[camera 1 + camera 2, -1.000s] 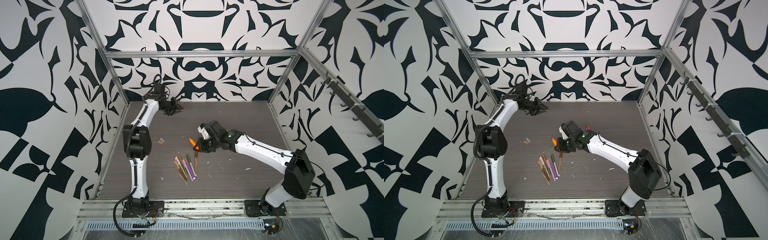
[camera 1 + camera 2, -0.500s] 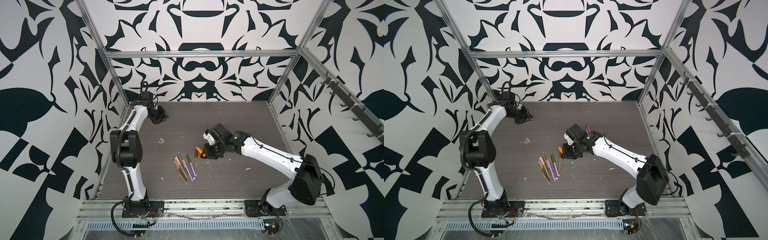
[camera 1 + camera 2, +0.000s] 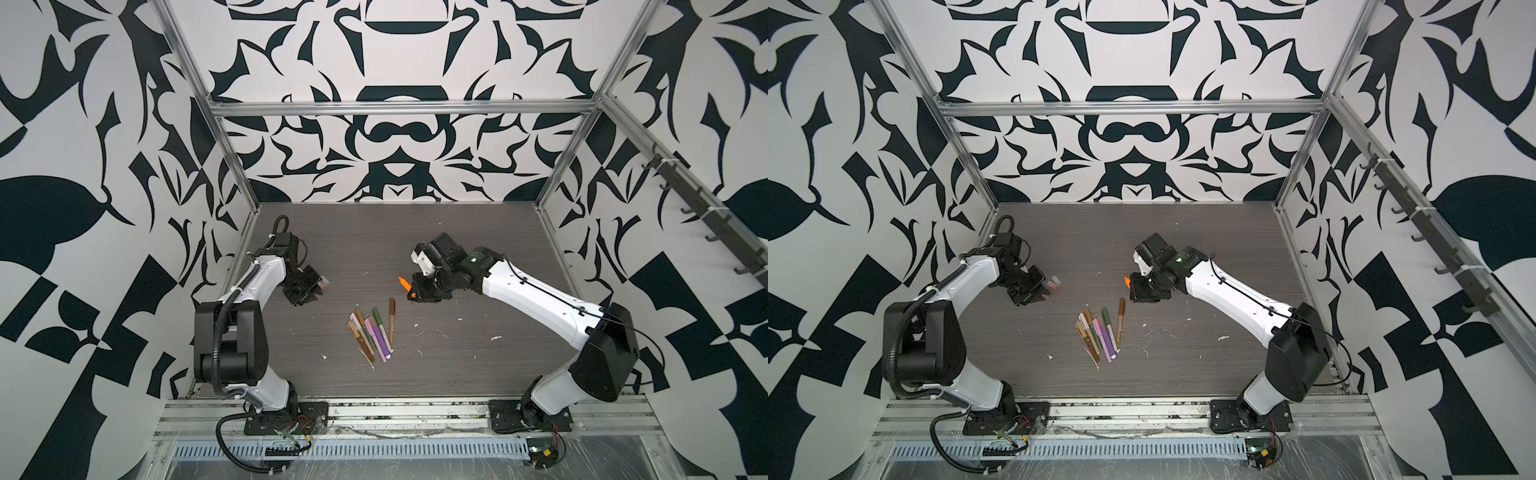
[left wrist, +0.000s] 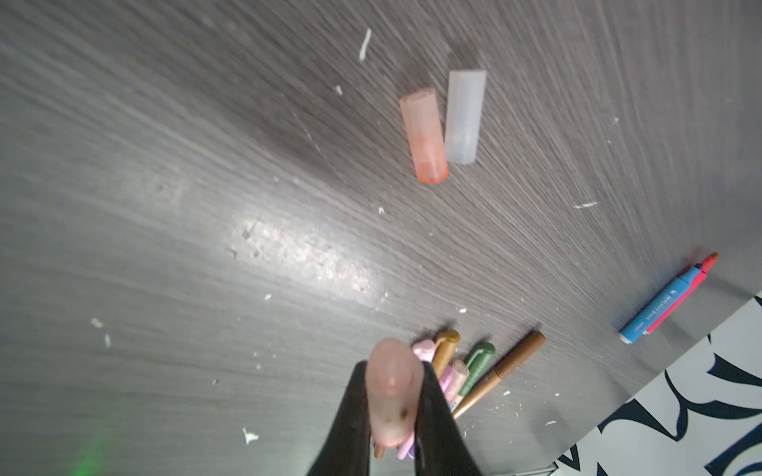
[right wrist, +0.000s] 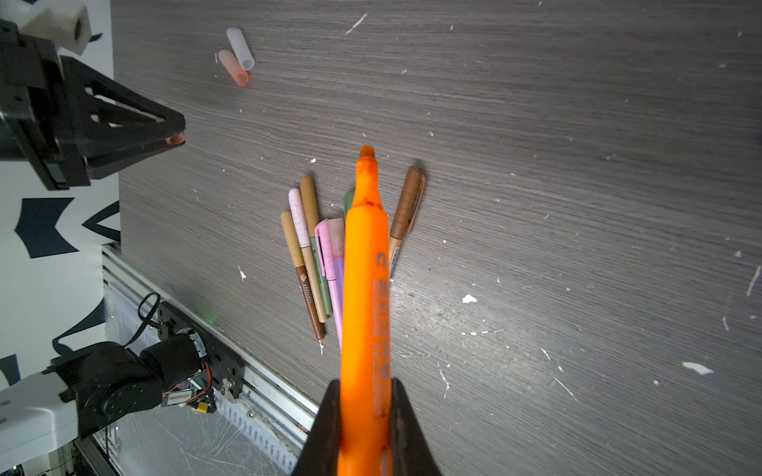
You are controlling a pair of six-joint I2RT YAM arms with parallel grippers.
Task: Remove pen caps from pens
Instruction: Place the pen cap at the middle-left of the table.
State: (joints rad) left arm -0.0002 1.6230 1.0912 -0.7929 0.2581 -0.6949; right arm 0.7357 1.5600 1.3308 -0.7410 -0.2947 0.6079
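Left gripper (image 4: 391, 369) clamped on a pink cap (image 4: 389, 395) — two loose caps (image 4: 424, 136) lie just beyond its tips. Right gripper (image 5: 365, 385) clamped on the uncapped orange pen (image 5: 367, 268) — capped pens (image 5: 313, 255) lie near it, between both grippers.

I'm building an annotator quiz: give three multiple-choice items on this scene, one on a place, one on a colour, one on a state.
1. The two loose caps lie: A in a tray; B on a shelf; C on the table by the left gripper.
2. The pen in the right gripper is: A green; B orange; C purple.
3. The left gripper is: A shut on a pink cap; B open; C shut on a pen.
C, side by side on bare wood; B, orange barrel; A, cap pinched between the jaws.
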